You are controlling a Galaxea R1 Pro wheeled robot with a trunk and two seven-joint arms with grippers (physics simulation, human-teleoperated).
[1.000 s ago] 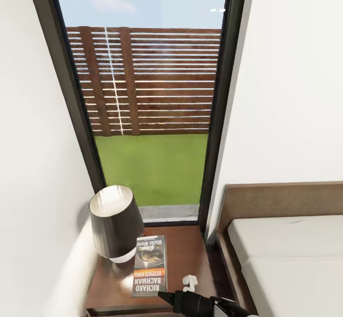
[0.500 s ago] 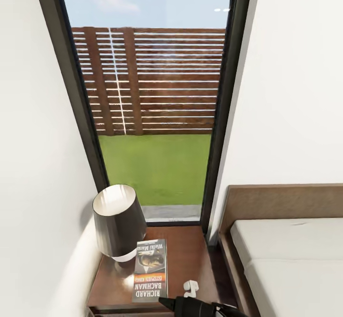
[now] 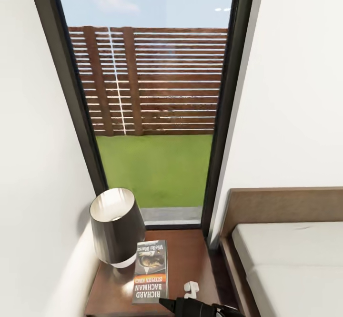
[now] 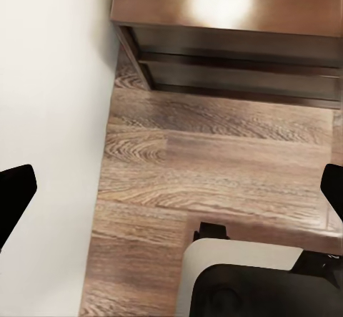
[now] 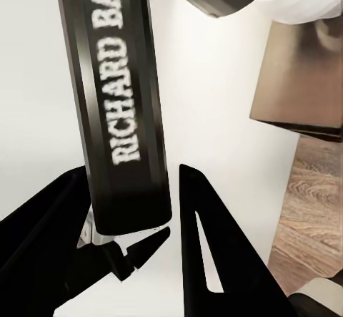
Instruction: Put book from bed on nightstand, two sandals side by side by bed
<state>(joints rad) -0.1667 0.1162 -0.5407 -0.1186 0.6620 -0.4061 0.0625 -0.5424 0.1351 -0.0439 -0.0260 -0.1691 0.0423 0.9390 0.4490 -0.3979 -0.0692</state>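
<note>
Found the book point(image 3: 150, 271) held in the air by the right gripper above the nightstand point(image 3: 186, 255), cover up, its white lettering towards the robot. Noted a dark lamp point(image 3: 116, 226) just beside the book's far left corner, on the nightstand's glossy top, and a small white part of the right arm a little to the book's right. Made out the black end of the right arm point(image 3: 193, 306) over the nightstand's near edge, by the book's near right corner.

In the right wrist view, saw the right gripper point(image 5: 132, 170) holding the book, black fingers point(image 5: 207, 245) to either side of the book's near end, a sliver of pale background showing between the cover's edge and one finger.

In the left wrist view, saw the left gripper point(image 4: 171, 188) released, tips far apart with nothing between them, hanging over the wood-plank floor point(image 4: 214, 159) in front of the nightstand's open lower shelf, a white wall point(image 4: 50, 81) alongside.

Placed the bed point(image 3: 295, 260) to the nightstand's right, pale mattress against a brown headboard point(image 3: 281, 205). Behind the nightstand, noted the tall dark-framed window point(image 3: 228, 117), with green lawn and a slatted wooden fence point(image 3: 157, 81) outside.
</note>
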